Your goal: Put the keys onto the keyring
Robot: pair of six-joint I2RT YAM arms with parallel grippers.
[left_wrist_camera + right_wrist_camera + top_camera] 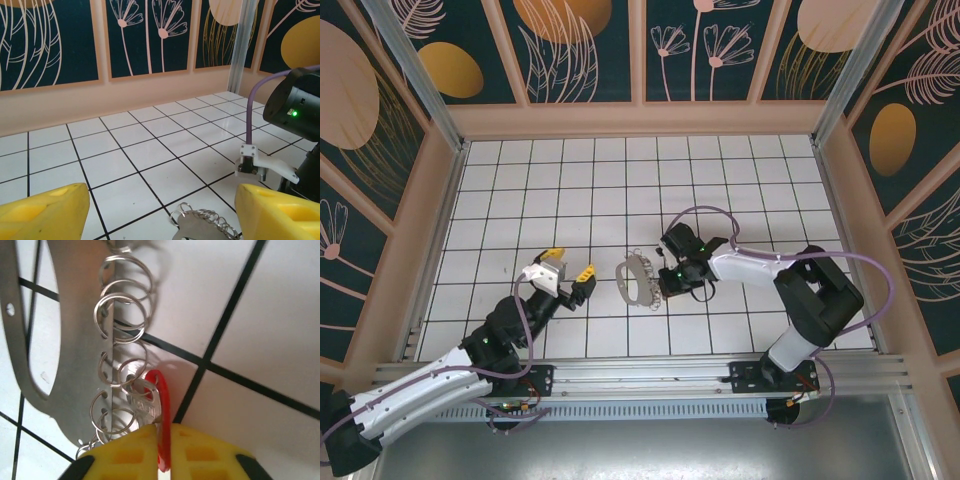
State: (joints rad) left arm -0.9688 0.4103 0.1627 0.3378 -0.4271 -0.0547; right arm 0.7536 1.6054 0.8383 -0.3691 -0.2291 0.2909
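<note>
Right end effector [162, 456]: clamped on red-headed key [165, 410], holding its head against the keyring [30, 340] rings for threading.
Left end effector [570, 265]: wide open, empty, beside keyring.

The left arm reaches from its base at the near left up and rightward, low over the table, ending in the left pincer [570, 264] [162, 215] with its yellow fingers [42, 212] spread wide. The right arm rises from its base, folds at a raised elbow and runs leftward, its white forearm low. The right pincer [662, 277] [164, 450] has its yellow pads pressed together, clamping the red key [165, 405]
</note>
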